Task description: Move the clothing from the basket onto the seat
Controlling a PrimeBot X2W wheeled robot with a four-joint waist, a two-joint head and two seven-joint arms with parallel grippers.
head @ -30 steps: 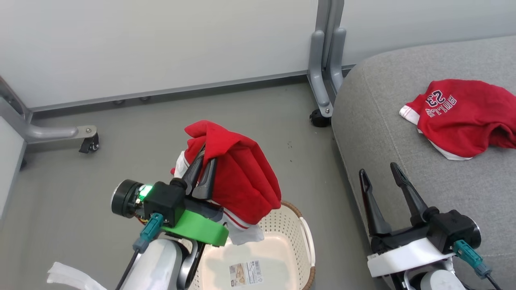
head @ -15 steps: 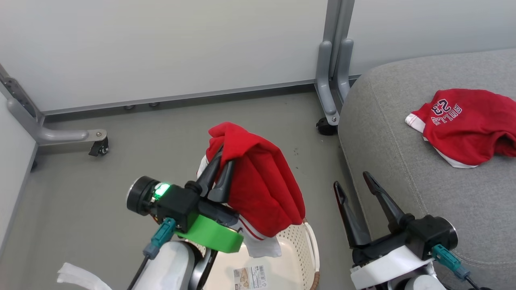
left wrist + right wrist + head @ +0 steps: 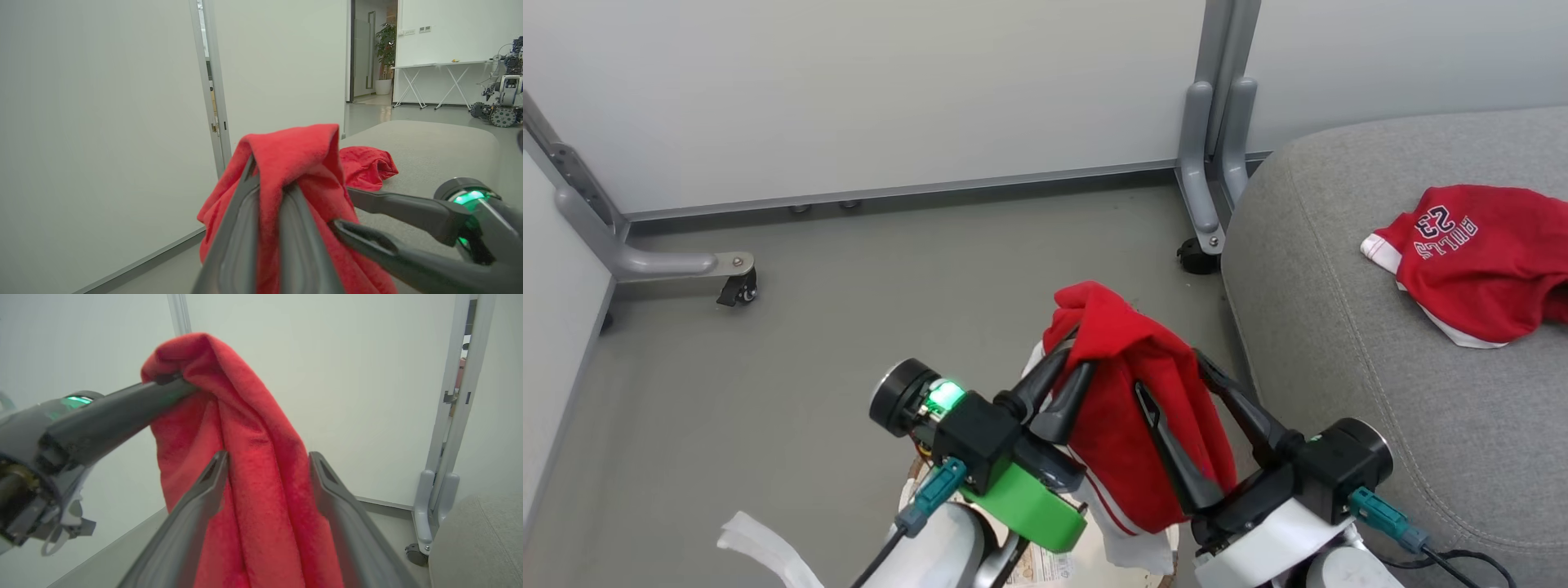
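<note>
Beside seat (image 3: 1339, 343), castered partition leg (image 3: 1207, 196), garment (image 3: 1111, 425) hanging inside right hand (image 3: 1170, 371)

Pale partition panels (image 3: 890, 82) form the far wall above a plain grey floor (image 3: 890, 269) in soft, even light. A grey metal foot with a black caster (image 3: 737, 287) sits far left; an upright post (image 3: 1232, 33) stands right. Through a far opening are a white folding desk (image 3: 433, 64) and what looks like a potted plant (image 3: 384, 41).
</note>
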